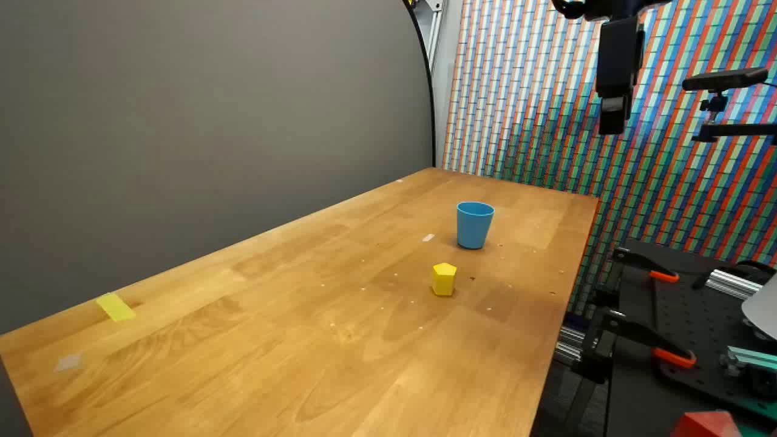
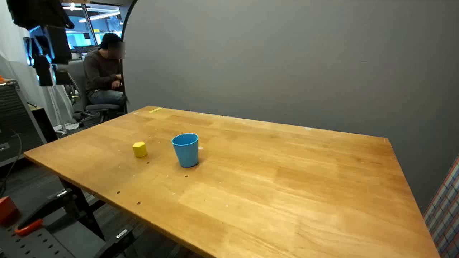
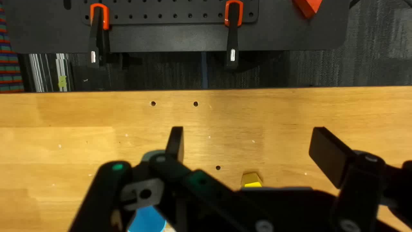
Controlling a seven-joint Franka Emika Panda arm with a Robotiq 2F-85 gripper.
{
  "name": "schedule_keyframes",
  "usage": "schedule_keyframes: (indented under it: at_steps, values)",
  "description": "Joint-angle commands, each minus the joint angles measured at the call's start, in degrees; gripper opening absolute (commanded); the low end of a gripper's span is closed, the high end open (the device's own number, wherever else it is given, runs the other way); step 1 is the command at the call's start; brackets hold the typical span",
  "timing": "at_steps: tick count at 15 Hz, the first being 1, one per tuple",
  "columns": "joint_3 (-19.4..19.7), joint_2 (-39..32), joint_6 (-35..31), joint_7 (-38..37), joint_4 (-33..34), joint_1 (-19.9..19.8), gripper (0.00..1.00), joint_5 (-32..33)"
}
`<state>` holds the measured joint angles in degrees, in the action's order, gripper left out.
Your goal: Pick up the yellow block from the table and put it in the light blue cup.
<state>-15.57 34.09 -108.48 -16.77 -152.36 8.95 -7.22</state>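
Note:
The yellow block [image 1: 444,280] stands on the wooden table [image 1: 273,364]. The light blue cup [image 1: 473,227] stands upright near it. In an exterior view the block [image 2: 140,149] is left of the cup [image 2: 186,150], with a gap between them. My gripper [image 1: 613,115] hangs high above the table; it also shows in an exterior view [image 2: 53,73]. In the wrist view the gripper [image 3: 249,140] is open with nothing between its fingers. There the block [image 3: 251,180] is partly hidden by the gripper body, and the cup [image 3: 147,220] is mostly hidden at the bottom.
A flat yellow tape patch [image 1: 116,307] lies at the table's edge. A black base plate with clamps [image 3: 233,35] and a red object [image 3: 307,7] is beside the table. A grey screen [image 2: 287,64] stands behind it. A person [image 2: 105,71] sits in the background.

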Motion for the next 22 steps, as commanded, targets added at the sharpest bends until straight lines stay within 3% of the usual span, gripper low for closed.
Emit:
schedule_keyframes:
  at_steps: [1, 9, 11, 17, 20, 22]
  values:
    - [0.5, -0.1, 0.1, -0.2, 0.1, 0.5, 1.0, 0.3]
    - [0.5, 0.0, 0.1, -0.2, 0.2, 0.5, 1.0, 0.3]
    - [0.4, -2.8, -3.2, 0.4, 0.7, 0.9, 1.0, -0.9]
    - [-3.5, -21.1, -25.1, -3.4, 3.0, 3.6, 1.0, -6.4]
    - [-6.2, -31.6, -33.6, -11.2, 4.4, 2.9, 1.0, -0.6]
    - [-5.3, -37.9, -36.8, -16.6, 6.1, 2.7, 1.0, 5.4]
